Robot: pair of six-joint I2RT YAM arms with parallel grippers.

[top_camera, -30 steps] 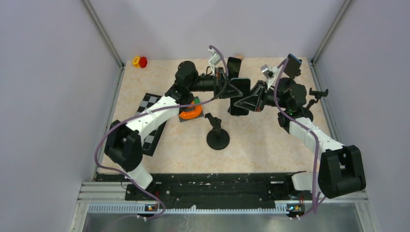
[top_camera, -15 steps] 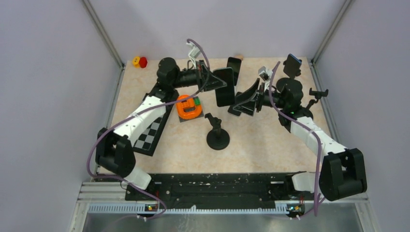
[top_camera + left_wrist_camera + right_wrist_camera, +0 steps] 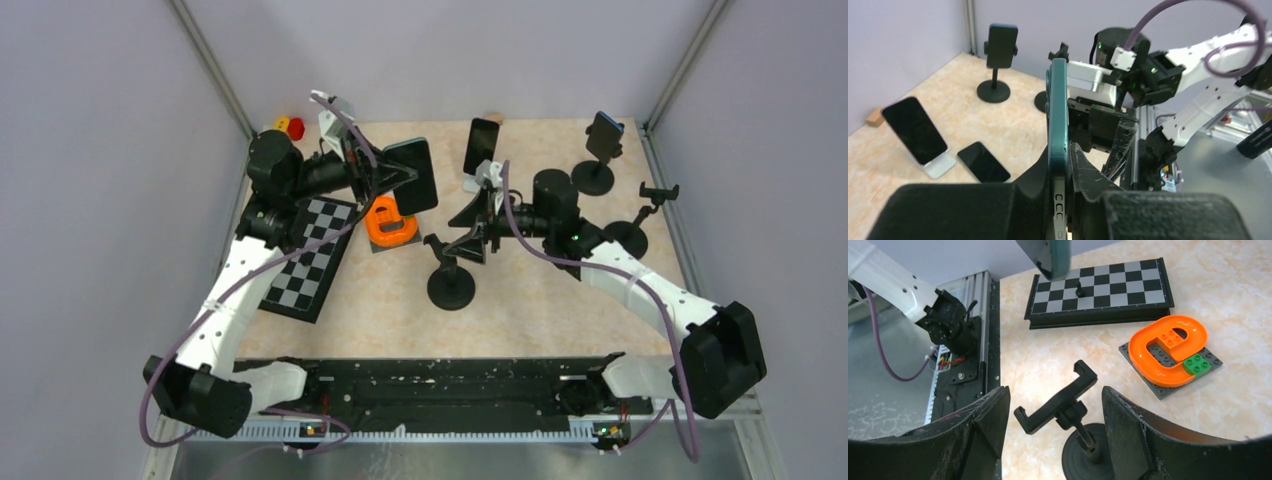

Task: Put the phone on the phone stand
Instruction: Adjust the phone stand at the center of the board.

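1. Left of the stand (image 3: 450,276) and a little farther back, the left gripper (image 3: 392,180) holds the phone (image 3: 416,176) clear of the table, its fingers pinching one long side near the middle.
2. In the left wrist view the phone's teal edge stands upright, seen edge-on.
3. Right over the stand, the right gripper (image 3: 462,235) hangs with its fingers spread wide.
4. The stand's empty clamp (image 3: 1055,396) shows between those fingers in the right wrist view. It seems apart from both, though the angle leaves that unsure.
5. Just left of the stand, an orange block (image 3: 392,224) sits on a grey plate (image 3: 1158,385) with a green brick (image 3: 1200,362).
6. Farther left of the stand, a chessboard (image 3: 308,258) lies flat with one dark piece (image 3: 1079,289) on it.
7. Behind the stand, a second phone (image 3: 482,146) leans on a white holder (image 3: 940,167), and a third phone (image 3: 983,162) lies flat beside it.
8. Well right of the stand and back, a fourth phone (image 3: 605,135) is clamped upright on another stand (image 3: 593,180).
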